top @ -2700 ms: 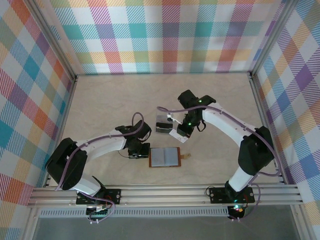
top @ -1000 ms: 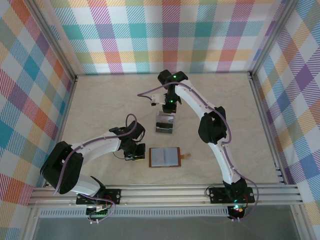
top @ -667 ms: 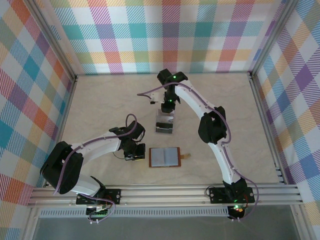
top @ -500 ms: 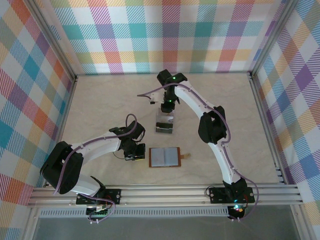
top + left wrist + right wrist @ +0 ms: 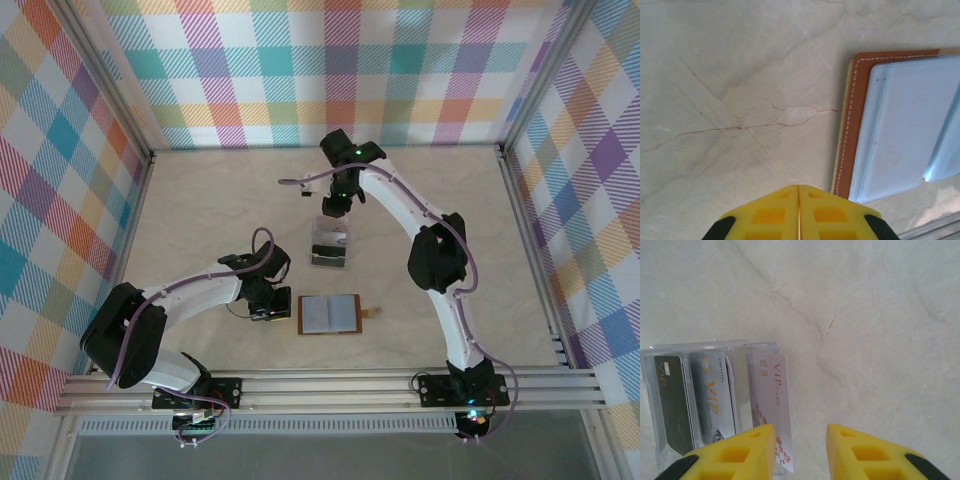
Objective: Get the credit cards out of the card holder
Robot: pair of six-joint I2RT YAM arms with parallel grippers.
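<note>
Near, just left of the card holder (image 5: 890,125), note the left gripper (image 5: 799,189), jaws pressed together. Lies open on the marbled worktop (image 5: 740,75): stitched brown leather, limp, smooth grey pockets. Farther, below the right gripper (image 5: 800,435), jaws apart, find the credit cards (image 5: 712,395) side by side: thin, stiff, light, likely slick. Best pinched at a free edge.

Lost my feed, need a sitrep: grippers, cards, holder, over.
Left gripper shut, empty, beside open card holder. Right gripper open, empty, just beyond credit cards. Three cards out, at clear tray.
</note>
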